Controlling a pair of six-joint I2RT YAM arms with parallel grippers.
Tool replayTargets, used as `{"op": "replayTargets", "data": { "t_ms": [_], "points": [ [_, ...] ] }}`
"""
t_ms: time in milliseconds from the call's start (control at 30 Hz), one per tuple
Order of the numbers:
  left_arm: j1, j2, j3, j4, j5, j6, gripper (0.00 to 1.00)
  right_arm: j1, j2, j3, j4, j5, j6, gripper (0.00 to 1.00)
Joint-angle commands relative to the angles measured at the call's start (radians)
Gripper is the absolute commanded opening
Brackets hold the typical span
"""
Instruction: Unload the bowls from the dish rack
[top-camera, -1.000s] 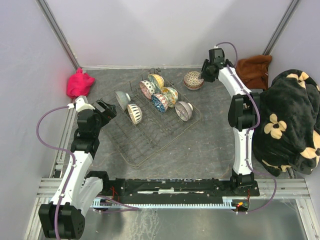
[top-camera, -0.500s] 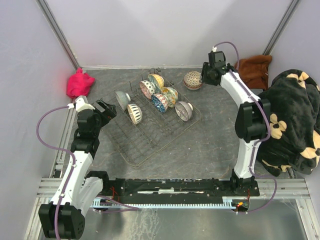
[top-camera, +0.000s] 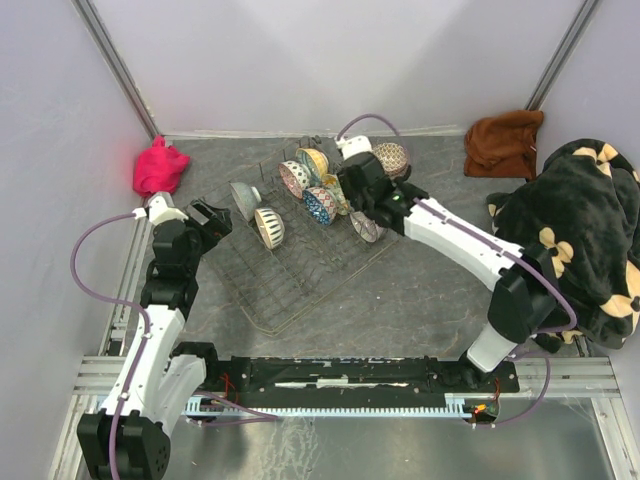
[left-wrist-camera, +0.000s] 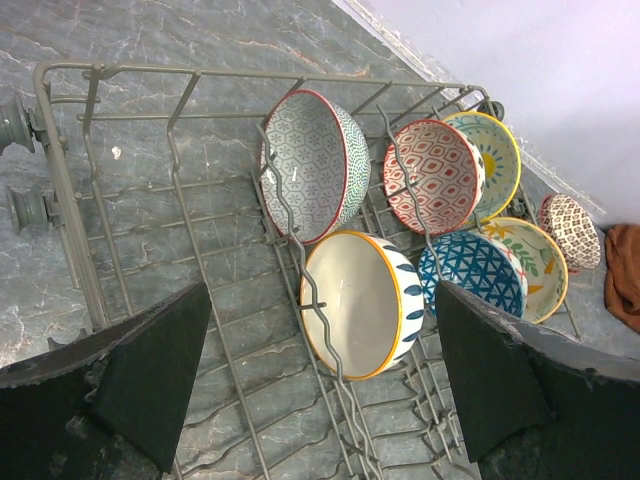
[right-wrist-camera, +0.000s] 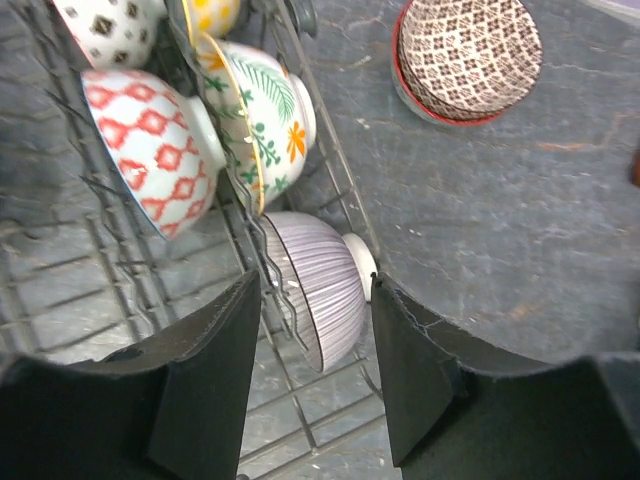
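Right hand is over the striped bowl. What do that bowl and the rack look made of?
Striped bowl: looks like glazed ceramic; glossy sheen, fine painted lines, thick white foot ring. Dish rack: apparently thin metal wire with a dull dark grey coating, bent into wavy tines; paint or plastic coating, I cannot tell.

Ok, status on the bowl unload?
Left hand open, empty, by dish rack. Right hand open over striped bowl at rack corner. Seven bowls racked, stack on table. Nothing blocking.
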Motion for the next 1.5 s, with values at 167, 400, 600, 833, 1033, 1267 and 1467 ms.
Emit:
{"op": "replayTargets", "data": {
  "t_ms": [167, 400, 600, 833, 1033, 1267, 1467],
  "points": [
    [-0.002, -0.026, -0.003, 0.035, -0.023, -0.02, 0.99, 0.139, 0.133, 0.033, -0.096, 0.393, -0.087, 0.55],
    [-0.002, -0.01, -0.008, 0.051, -0.021, -0.02, 0.99, 0.148, 0.185, 0.025, -0.123, 0.488, -0.081, 0.52],
    [-0.002, -0.005, -0.013, 0.059, -0.023, -0.021, 0.99, 0.148, 0.218, 0.021, -0.12, 0.516, -0.079, 0.49],
    [-0.002, -0.005, -0.014, 0.058, -0.026, -0.019, 0.99, 0.148, 0.234, -0.005, -0.092, 0.526, -0.072, 0.46],
    [-0.002, -0.008, -0.013, 0.057, -0.025, -0.019, 0.99, 0.148, 0.264, -0.008, -0.077, 0.572, -0.071, 0.38],
    [-0.002, -0.004, -0.014, 0.058, -0.029, -0.02, 0.99, 0.148, 0.301, -0.004, -0.065, 0.616, -0.073, 0.32],
    [-0.002, -0.001, -0.015, 0.062, -0.028, -0.019, 0.99, 0.148, 0.321, -0.006, -0.057, 0.662, -0.073, 0.25]
  ]
}}
